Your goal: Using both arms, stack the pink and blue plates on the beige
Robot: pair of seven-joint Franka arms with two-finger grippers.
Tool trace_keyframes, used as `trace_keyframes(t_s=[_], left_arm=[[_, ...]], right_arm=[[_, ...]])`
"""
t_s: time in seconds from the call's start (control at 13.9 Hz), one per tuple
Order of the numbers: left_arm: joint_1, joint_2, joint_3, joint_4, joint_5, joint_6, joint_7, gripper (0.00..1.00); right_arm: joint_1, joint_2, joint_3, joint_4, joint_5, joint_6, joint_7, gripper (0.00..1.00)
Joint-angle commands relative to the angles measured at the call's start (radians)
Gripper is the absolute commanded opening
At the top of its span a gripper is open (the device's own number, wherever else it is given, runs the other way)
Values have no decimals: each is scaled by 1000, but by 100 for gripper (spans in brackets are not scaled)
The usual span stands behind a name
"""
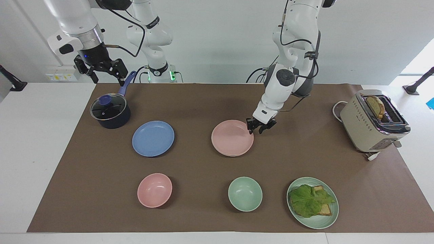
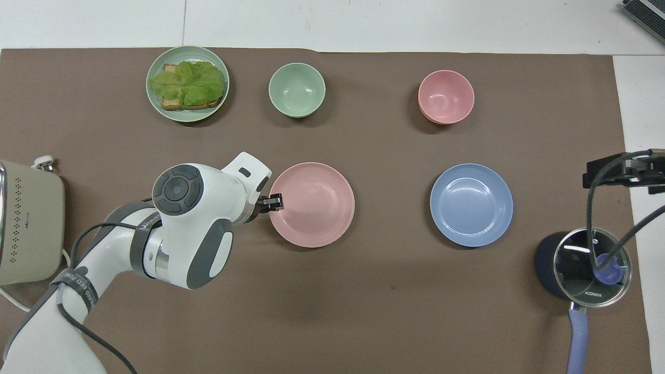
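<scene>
Brown mat is hosting the stack: left gripper (image 1: 256, 128) fingers are standing spread at the pink plate (image 1: 232, 138) rim, pink sitting on beige (image 1: 234, 155). Blue plate (image 1: 153, 138) is lying beside it; right gripper (image 1: 103, 68) is hanging open over the pot (image 1: 110, 112). Should retreat straight up, avoiding nudging.

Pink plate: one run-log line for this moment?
pink plate: on beige plate | left gripper: open at its rim | blue plate: unstacked | right gripper: open, waiting above pot
</scene>
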Motion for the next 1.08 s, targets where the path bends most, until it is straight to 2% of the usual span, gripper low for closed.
trace_keyframes(t_s=[0.0,0.07,0.29,0.5,0.79,1.0], left_arm=[[-4,-4,20,0,17,1,-6,100],[18,-20,35,14,19,-32,-6,100],[108,-64,39,118,146,-227,8,100],[197,-118,43,120,148,-243,141,100],[323,-187,43,130,148,-361,357,100],[358,-199,45,217,148,-502,428,100]], right_arm=[[-14,-12,1,-15,21,-1,-23,100],[-14,-14,1,-15,21,-1,-23,100],[-13,-14,1,-14,20,-2,-21,100],[-14,-14,1,-14,20,-1,-23,100],[-23,-12,1,-14,20,7,-49,100],[-26,-12,-1,-31,20,44,-75,100]])
